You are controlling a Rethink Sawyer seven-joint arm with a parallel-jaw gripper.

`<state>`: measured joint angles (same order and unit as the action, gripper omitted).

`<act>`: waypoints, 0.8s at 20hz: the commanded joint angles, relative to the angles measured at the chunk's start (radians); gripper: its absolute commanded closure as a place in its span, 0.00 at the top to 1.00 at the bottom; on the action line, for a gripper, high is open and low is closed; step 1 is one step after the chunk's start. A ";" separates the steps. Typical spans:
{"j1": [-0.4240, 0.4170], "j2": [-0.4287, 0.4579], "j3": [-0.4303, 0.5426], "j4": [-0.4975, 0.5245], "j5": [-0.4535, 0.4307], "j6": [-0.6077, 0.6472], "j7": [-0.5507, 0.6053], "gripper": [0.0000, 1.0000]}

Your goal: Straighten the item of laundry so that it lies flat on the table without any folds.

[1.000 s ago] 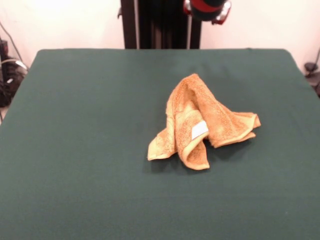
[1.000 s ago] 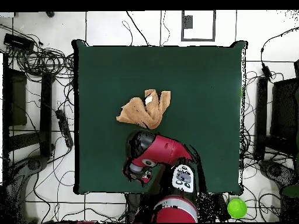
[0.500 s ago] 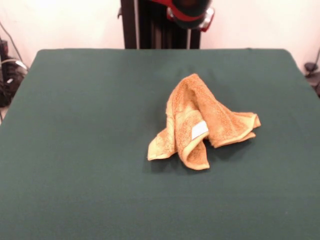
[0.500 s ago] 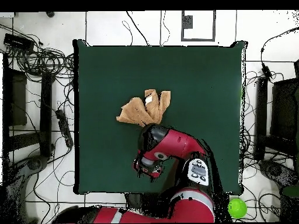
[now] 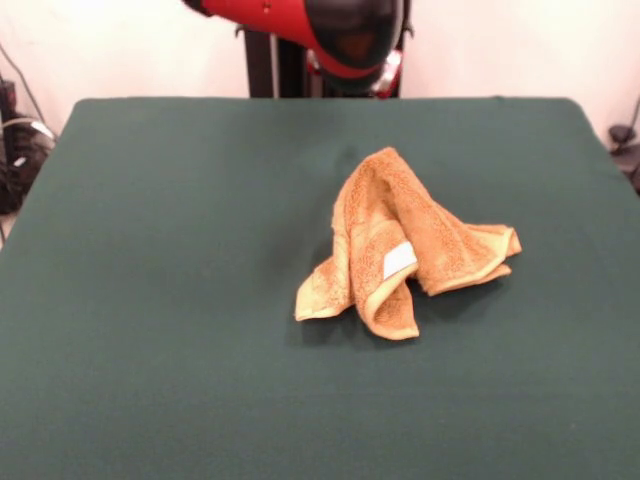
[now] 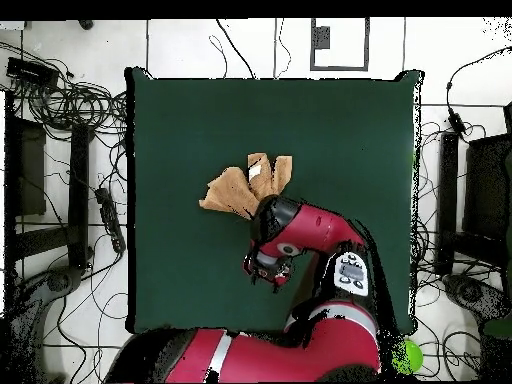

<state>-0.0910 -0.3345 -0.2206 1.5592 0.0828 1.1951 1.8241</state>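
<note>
1 crumpled towel (image 5: 400, 245) on table (image 5: 150, 300) (tag (image 5: 399, 261) up); gripper (image 6: 268, 270) fingers' state unclear.

You've got an orange-tan towel (image 5: 400, 240) with paler hemmed edges and a white tag (image 5: 399, 261), on a dark green table (image 5: 150, 300); the arm (image 6: 300, 235) is red and black.
</note>
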 commanded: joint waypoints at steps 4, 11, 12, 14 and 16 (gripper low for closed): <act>0.002 0.151 0.097 -0.293 -0.071 0.012 0.066 1.00; -0.003 0.179 0.135 -0.426 -0.131 -0.103 -0.040 1.00; -0.007 0.185 0.144 -0.441 -0.137 -0.121 -0.054 1.00; -0.014 0.205 0.161 -0.481 -0.148 -0.146 -0.073 1.00; -0.017 0.221 0.175 -0.514 -0.158 -0.171 -0.083 1.00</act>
<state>-0.1112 -0.1637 -0.2010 1.2004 -0.0413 1.1513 1.8241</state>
